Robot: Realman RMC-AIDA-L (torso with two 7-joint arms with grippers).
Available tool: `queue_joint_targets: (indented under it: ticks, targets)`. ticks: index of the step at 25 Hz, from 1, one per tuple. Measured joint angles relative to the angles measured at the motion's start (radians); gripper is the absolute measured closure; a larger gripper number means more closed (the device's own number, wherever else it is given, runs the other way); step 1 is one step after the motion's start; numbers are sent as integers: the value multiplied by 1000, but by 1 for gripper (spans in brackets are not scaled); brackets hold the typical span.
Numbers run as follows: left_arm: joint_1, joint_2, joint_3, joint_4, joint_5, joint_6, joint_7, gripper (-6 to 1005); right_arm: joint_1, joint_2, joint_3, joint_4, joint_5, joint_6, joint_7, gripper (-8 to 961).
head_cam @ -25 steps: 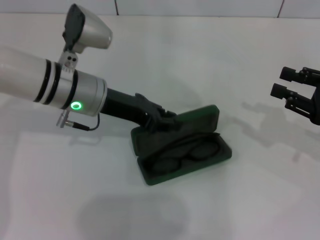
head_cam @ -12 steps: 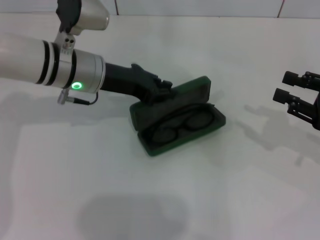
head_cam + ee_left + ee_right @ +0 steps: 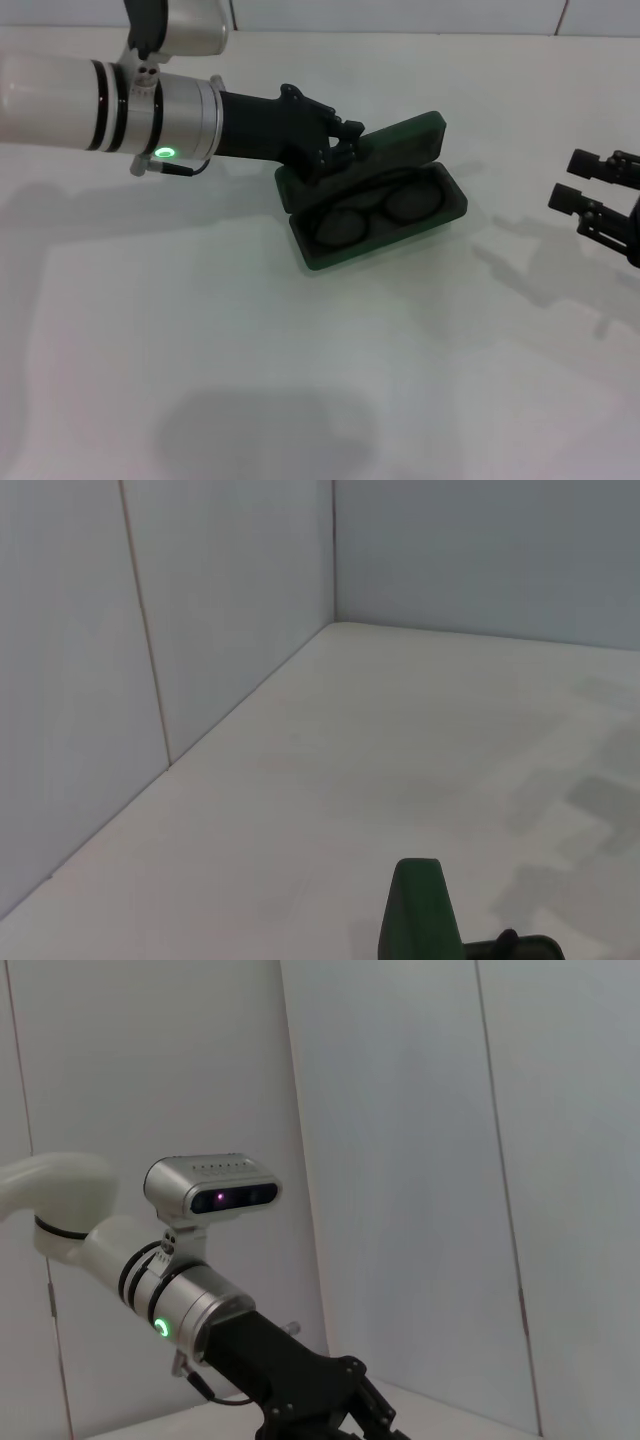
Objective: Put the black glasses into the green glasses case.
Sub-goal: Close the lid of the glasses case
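Observation:
The green glasses case lies open at the table's middle, its lid tilted up behind the tray. Inside the tray, the black glasses lie flat with both lenses showing. My left gripper reaches in from the left and is at the raised back edge of the case's lid. A corner of the case's green lid rises into the left wrist view. Far off at the right edge, my right gripper hangs open and holds nothing. The right wrist view shows the left arm from the side.
The white table ends at a pale wall behind and to the side. The left arm's shadow falls on the tabletop to the left of the case.
The left gripper has carried the case, with the glasses in it, up and to the right, away from me. The right gripper has barely shifted.

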Motion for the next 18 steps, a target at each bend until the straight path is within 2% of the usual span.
queue_joint_targets:
  ticks: [4, 11, 18]
  targets:
    - [-1, 1, 6, 0, 10, -2, 16, 704, 1, 0, -2, 1, -2, 0, 0, 496]
    - [1, 2, 68, 6, 60, -18, 35, 659, 9, 0, -4, 2, -3, 6, -1, 496]
    - [-11, 4, 56, -1, -59, -88, -33, 623, 14, 1, -5, 2, -3, 8, -1, 495]
